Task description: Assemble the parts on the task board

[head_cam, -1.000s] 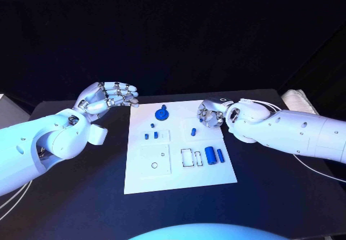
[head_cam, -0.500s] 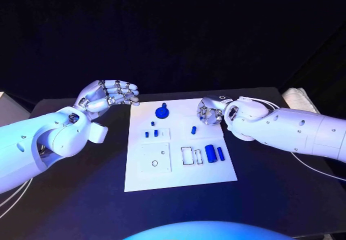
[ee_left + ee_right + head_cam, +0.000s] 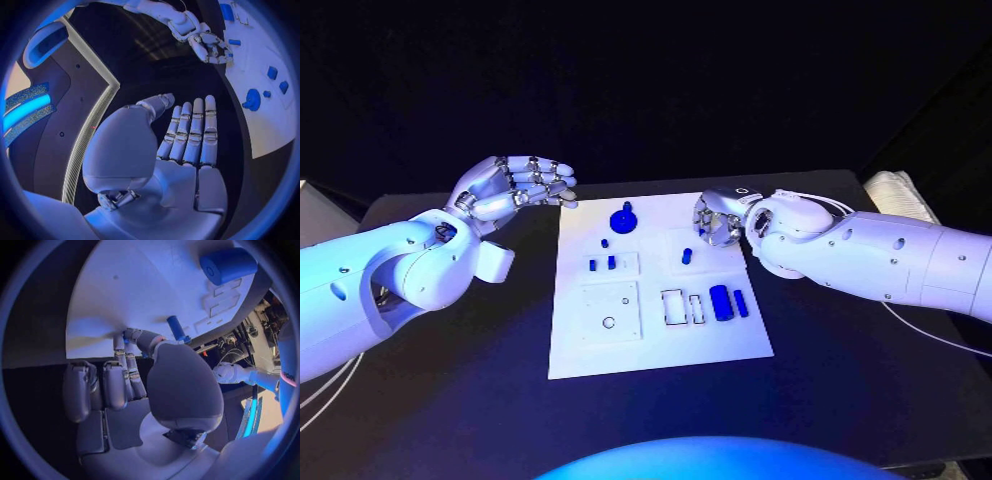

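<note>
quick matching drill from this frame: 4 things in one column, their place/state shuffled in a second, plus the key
Things:
1. left hand
2. right hand
3. round blue part with a knob
4. large blue cylinder

Place or state:
A. lies by the rectangular cutouts, toward the task board's near right
B. off the board's far left corner, over the black table, holding nothing
C. at the board's far edge, near the middle
D. fingertips down on the board's far right part, beside a small blue peg

Pairs: 1-B, 2-D, 3-C, 4-A

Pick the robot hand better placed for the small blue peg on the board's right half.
Right. The right robot hand hangs over the task board, fingertips beside the blue peg; the left robot hand is raised off the board's left edge.
</note>
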`<state>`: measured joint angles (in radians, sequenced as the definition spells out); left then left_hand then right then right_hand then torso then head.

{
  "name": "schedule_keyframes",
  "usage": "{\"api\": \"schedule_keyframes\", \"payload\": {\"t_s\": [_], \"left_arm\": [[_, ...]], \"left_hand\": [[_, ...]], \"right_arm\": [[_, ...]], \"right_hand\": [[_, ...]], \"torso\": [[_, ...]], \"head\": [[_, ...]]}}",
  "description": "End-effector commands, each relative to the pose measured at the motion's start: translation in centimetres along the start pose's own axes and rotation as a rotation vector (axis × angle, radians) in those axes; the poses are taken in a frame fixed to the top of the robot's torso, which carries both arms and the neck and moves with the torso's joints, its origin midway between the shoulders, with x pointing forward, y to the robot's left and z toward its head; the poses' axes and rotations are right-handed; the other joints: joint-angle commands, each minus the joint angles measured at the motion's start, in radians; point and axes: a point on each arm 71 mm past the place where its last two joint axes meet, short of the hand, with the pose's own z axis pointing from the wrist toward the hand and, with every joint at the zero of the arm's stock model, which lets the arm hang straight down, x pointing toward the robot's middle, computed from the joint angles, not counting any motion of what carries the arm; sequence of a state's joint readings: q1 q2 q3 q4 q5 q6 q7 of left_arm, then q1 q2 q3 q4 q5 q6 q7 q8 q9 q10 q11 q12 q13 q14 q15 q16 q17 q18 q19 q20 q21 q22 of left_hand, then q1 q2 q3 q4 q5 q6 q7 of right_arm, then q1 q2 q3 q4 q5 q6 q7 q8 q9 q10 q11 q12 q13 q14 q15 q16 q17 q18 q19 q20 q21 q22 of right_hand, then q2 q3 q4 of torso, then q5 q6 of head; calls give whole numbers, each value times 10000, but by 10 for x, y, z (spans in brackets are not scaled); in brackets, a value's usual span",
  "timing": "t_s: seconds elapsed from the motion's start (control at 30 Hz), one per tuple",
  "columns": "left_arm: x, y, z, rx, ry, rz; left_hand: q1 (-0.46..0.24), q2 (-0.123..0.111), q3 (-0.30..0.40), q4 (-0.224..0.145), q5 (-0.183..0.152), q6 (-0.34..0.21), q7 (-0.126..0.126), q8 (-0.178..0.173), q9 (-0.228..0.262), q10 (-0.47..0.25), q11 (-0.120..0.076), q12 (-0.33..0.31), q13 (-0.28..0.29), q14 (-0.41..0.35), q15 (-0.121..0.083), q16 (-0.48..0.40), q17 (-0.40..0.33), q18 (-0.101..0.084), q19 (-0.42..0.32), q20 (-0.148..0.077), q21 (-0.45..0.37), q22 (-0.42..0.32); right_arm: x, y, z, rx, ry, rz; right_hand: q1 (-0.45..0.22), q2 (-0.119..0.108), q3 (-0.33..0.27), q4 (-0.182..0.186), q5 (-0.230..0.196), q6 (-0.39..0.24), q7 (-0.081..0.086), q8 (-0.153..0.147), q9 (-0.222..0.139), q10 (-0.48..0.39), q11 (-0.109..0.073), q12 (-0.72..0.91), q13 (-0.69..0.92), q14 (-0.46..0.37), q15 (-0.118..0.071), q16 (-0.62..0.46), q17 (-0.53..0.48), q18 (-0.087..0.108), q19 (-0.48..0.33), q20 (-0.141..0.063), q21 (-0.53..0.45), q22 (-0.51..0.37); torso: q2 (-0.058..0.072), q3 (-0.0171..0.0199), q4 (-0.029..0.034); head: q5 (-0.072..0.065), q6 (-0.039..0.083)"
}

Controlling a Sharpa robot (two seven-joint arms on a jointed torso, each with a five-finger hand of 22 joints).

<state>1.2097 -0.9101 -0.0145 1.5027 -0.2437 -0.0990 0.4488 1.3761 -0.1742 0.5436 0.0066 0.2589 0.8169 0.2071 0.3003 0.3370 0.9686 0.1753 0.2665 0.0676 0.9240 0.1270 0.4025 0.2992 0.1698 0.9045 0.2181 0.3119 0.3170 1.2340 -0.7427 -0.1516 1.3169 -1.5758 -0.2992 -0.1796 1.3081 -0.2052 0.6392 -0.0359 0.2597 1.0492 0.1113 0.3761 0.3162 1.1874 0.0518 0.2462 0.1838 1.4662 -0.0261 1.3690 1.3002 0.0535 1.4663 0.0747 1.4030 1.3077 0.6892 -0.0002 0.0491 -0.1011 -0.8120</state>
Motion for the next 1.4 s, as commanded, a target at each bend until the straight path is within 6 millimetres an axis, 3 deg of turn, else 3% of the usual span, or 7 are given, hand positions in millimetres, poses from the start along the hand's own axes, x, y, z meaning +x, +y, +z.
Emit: {"api": "schedule_keyframes", "payload": {"t_s": [0.03, 0.4, 1.07, 1.27, 1.4], "left_arm": [[2, -1, 0, 50, 146, 1], [1, 0, 1, 48, 155, -1], [-3, 1, 1, -20, 53, 52], [-5, 2, 1, -51, 13, 72], [-5, 2, 1, -63, -2, 74]], "left_hand": [[99, 20, -6, -52, 42, -86, 285, 16, -11, -20, 15, -39, 2, 52, -1, -41, 12, 100, 42, 10, -47, -17], [158, 51, 3, -108, 118, -118, 300, 12, -32, -51, 27, -55, 2, 84, 0, -89, 30, 94, 77, -6, -59, -27], [152, 43, -10, -118, 136, -139, 310, 6, -43, -71, 37, -66, 1, 95, 5, -111, 37, 87, 85, -7, -66, -32], [152, 43, -10, -118, 136, -139, 310, 6, -43, -71, 37, -66, 1, 95, 5, -111, 37, 87, 85, -7, -66, -32], [152, 43, -10, -118, 136, -139, 310, 6, -43, -71, 37, -66, 1, 95, 5, -111, 37, 87, 85, -7, -66, -32]], "right_arm": [[11, 6, -2, 22, 271, -193], [4, 6, -4, 157, -782, -77], [-19, 3, -13, 159, -1610, 633], [-28, 6, -20, 50, -1729, 1040], [-30, 19, -26, -328, -1753, 1337]], "right_hand": [[56, 127, 155, -116, 194, 83, -1, 53, 94, 204, -74, -108, -27, 468, -79, -81, -55, -167, 717, -70, 93, 1259], [127, 204, 503, -295, 145, 131, -15, 61, 174, 420, -93, -259, -69, 454, -110, -163, -182, -186, 735, -112, 176, 1339], [98, 189, 535, -315, 113, 152, -17, 68, 192, 463, -97, -285, -74, 455, -118, -166, -190, -190, 739, -119, 190, 1353], [83, 175, 546, -326, 118, 159, -18, 71, 200, 481, -100, -298, -76, 454, -121, -176, -206, -187, 737, -123, 179, 1344], [79, 171, 552, -331, 123, 160, -18, 70, 203, 485, -100, -304, -78, 453, -122, -178, -210, -186, 737, -124, 177, 1342]], "torso": [[-9, -3, 1], [-6, -3, 6], [-4, -6, -3], [-9, -4, -12], [-7, 0, -6]], "head": [[-22, 9], [-47, 93], [-51, 157], [32, 156], [83, 166]]}}
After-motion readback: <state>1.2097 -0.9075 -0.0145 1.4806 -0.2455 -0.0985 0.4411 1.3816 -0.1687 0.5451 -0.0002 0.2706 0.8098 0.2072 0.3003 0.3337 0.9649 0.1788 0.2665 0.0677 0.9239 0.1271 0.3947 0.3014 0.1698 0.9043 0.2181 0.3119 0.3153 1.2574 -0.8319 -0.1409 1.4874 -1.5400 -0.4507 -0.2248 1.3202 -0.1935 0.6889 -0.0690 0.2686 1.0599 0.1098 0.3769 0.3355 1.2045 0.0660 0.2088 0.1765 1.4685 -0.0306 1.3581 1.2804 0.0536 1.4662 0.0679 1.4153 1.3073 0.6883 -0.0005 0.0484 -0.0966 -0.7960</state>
